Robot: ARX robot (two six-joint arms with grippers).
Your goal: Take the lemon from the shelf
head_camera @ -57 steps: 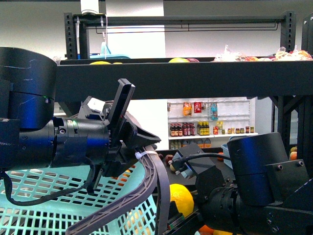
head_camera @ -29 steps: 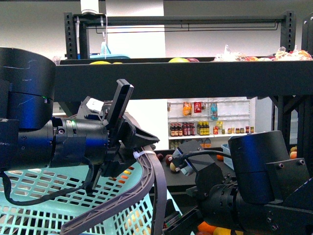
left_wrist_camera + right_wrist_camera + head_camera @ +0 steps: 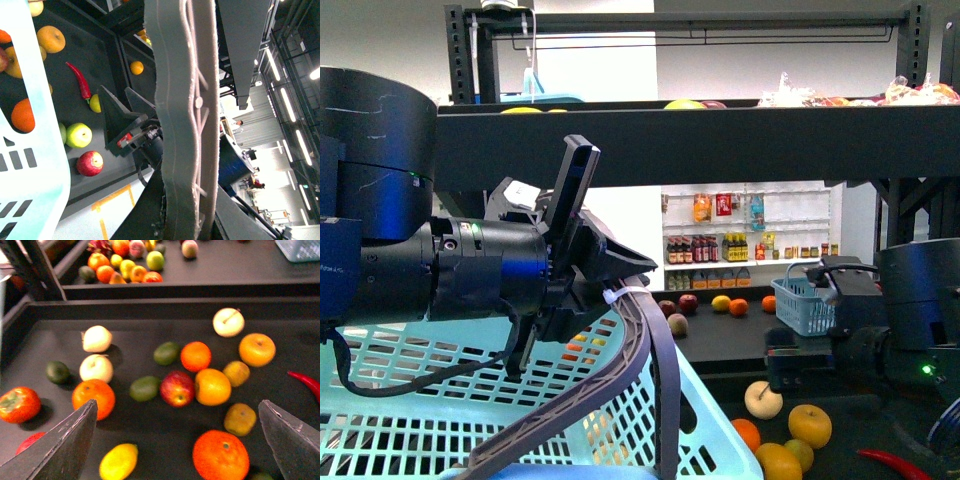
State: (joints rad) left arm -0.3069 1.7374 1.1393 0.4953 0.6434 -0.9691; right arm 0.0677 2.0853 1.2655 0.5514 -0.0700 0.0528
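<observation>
Right gripper [image 3: 175, 401] hangs spread wide over the shelf [image 3: 160, 432] tray, pinching nothing. The lemon [image 3: 118, 461] lies there untouched, close by one fingertip, beside a big orange [image 3: 220, 456]. Left gripper [image 3: 608, 292] is clamped on the basket handle [image 3: 180, 115].

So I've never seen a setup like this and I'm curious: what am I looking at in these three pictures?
It's a robot with two arms facing a black shelf. The wide picture comes from a camera on its body: its left arm carries a turquoise basket by the handle. The other two come from cameras on the wrists. The right wrist one looks down past the open right gripper at fruit on a dark tray, including the lemon. That gripper holds nothing.
</observation>
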